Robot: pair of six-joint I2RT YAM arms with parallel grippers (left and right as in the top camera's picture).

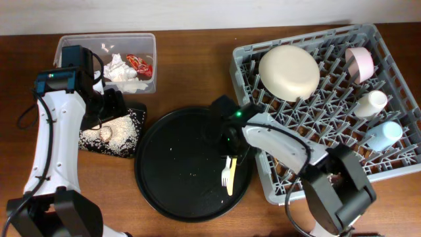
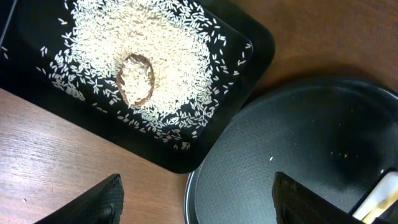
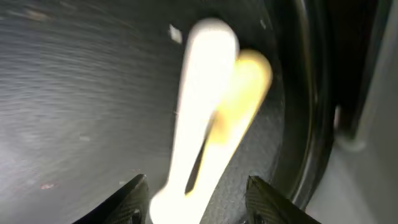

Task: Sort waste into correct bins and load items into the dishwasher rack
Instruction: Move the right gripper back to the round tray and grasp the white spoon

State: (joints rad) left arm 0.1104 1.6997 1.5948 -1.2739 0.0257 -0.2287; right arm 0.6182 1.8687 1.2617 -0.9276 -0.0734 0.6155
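Pale yellow and white plastic cutlery [image 1: 229, 174] lies on the right side of the large round black tray [image 1: 177, 164]. My right gripper [image 1: 227, 143] is open just above it. In the right wrist view the cutlery [image 3: 208, 93] lies between the spread fingers [image 3: 199, 205]. My left gripper [image 1: 118, 108] is open and empty over the flat black tray [image 1: 135, 141] of rice grains [image 2: 143, 43] with a brown food bit [image 2: 137, 79]. The clear tub [image 1: 148, 39] holds white tissues [image 1: 122, 71] and the red wrapper [image 1: 139, 64]. The chopstick is out of view.
The grey dishwasher rack [image 1: 329, 164] at the right holds an upturned cream bowl [image 1: 289, 71], a pink bowl [image 1: 360, 64], a white cup [image 1: 370, 103] and a light blue cup [image 1: 383, 135]. A few rice grains lie on the round tray, which also shows in the left wrist view [image 2: 298, 143].
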